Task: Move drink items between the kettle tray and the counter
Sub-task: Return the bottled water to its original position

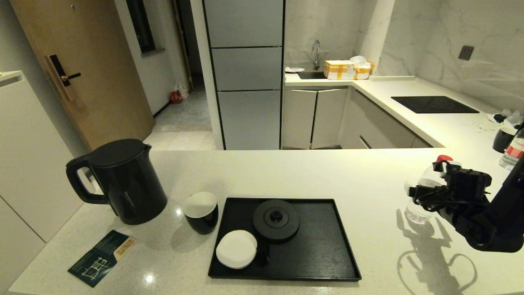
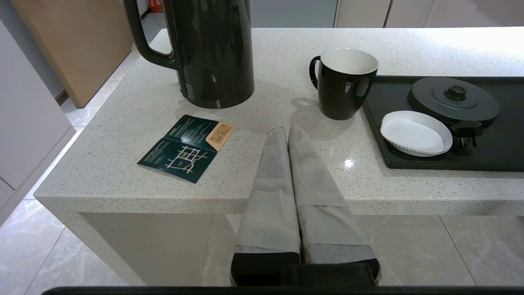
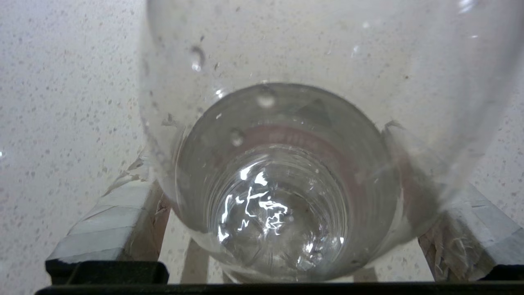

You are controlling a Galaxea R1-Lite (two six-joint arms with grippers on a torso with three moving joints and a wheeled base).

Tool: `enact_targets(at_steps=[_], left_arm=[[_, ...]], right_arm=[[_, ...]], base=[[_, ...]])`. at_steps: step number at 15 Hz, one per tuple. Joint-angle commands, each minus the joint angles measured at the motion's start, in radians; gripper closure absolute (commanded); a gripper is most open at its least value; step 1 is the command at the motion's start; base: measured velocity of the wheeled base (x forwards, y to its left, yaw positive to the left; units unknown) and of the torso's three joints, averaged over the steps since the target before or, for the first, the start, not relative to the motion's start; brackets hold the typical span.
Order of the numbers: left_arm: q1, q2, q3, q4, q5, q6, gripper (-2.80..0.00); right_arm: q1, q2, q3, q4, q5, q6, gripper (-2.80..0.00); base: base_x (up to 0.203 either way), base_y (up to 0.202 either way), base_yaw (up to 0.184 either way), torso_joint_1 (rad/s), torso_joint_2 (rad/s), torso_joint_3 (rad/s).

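The black kettle stands on the cream counter at the left, and the black cup stands beside the black tray, just off its left edge. At the right my right gripper is shut on the clear bottle, which leans with its red cap up, base at the counter. In the left wrist view my left gripper is shut and empty, raised at the counter's front edge, pointing between kettle and cup.
On the tray lie the round kettle base disc and a white saucer. A dark leaflet lies front left. A second cup and bottle stand far right, with a hob panel behind.
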Motion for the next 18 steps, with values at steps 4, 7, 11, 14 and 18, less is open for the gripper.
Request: enact_targets(at_steps=[4,7,11,14,18], left_arm=[[0.0,0.001,0.0,0.0,0.0,0.0,0.0],[0.0,0.001,0.0,0.0,0.0,0.0,0.0],[0.0,0.001,0.0,0.0,0.0,0.0,0.0],[0.0,0.001,0.0,0.0,0.0,0.0,0.0],[0.0,0.001,0.0,0.0,0.0,0.0,0.0]], right_arm=[[-0.002,-0.002,-0.012,0.015,-0.005,-0.007,0.0],[-0.001,-0.023,-0.009,0.038,-0.005,-0.007,0.0],[0.023,-0.178,0.017,0.142,-0.002,0.005,0.0],[0.132,-0.353,0.022,0.313,-0.004,0.029,0.0],[0.507,-0.426,-0.012,0.47,-0.141,0.052,0.0]], base=[[0.0,0.0,0.0,0.0,0.0,0.0],[0.0,0.0,0.0,0.0,0.0,0.0],[0.0,0.0,0.0,0.0,0.0,0.0],[0.0,0.0,0.0,0.0,0.0,0.0],[0.0,0.0,0.0,0.0,0.0,0.0]])
